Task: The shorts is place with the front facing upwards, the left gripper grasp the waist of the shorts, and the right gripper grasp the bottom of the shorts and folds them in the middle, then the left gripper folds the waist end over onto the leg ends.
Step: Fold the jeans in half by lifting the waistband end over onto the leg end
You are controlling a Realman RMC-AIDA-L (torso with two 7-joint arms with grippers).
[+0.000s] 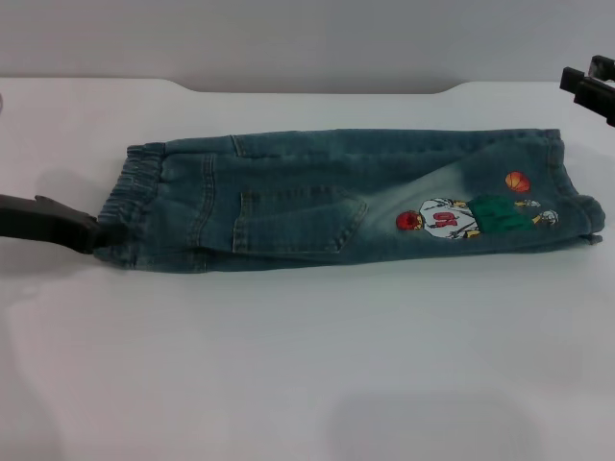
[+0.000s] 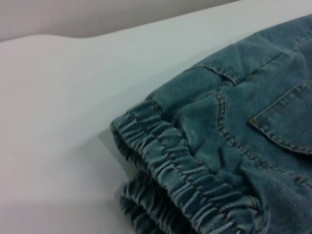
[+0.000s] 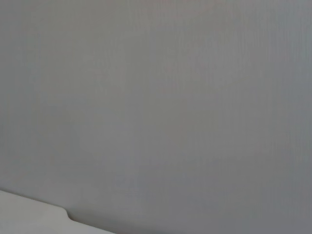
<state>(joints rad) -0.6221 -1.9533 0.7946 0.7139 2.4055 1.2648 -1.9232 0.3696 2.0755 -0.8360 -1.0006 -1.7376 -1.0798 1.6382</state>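
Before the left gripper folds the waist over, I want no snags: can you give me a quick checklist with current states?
1. Blue denim shorts already folded lengthwise on the white table: ok.
2. Black left gripper at the gathered elastic waist: ok.
3. Its hold on the waist: cannot tell.
4. Black right gripper apart from the fabric: ok.
5. Hemmed leg ends lying flat: ok.

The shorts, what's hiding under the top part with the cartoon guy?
Under the top layer of the shorts, a second denim layer peeks out at the waist. Beneath lies the white table. The rest is covered. The left gripper reaches the waist.
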